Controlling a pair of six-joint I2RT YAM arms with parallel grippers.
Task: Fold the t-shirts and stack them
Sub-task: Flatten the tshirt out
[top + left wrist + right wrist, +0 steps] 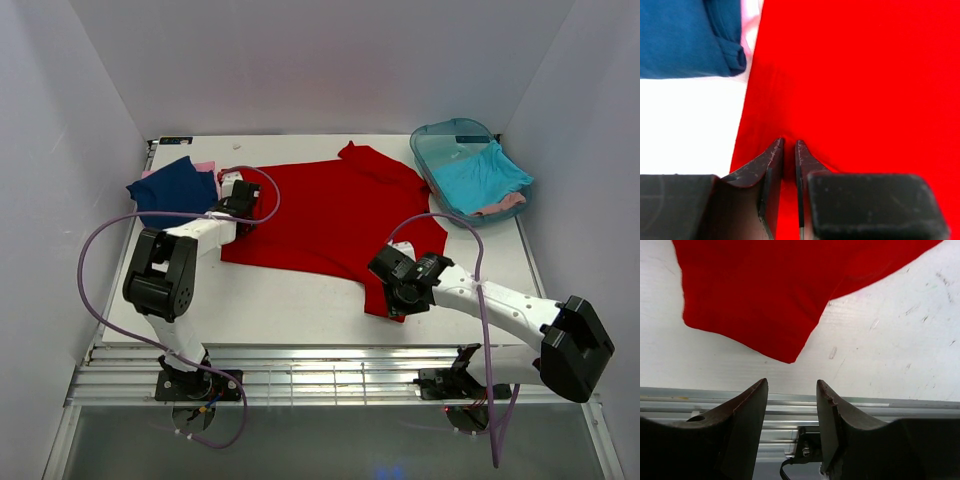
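Note:
A bright red t-shirt [330, 215] lies spread flat across the middle of the table. My left gripper [243, 212] is at its left edge. In the left wrist view the jaws [789, 142] are pinched on a fold of the red cloth [865, 75]. My right gripper [402, 296] is over the shirt's near right corner. In the right wrist view it [791, 382] is open and empty, with the red corner [765, 300] just beyond the fingertips. A folded navy t-shirt [175, 188] lies at the back left on a pink one [205, 166], and shows in the left wrist view [685, 35].
A translucent teal tub [440, 135] stands at the back right, holding a turquoise shirt [480, 175] and a pink one [503, 205]. The table's near edge and metal rails [880, 407] lie right under my right gripper. White walls enclose the table.

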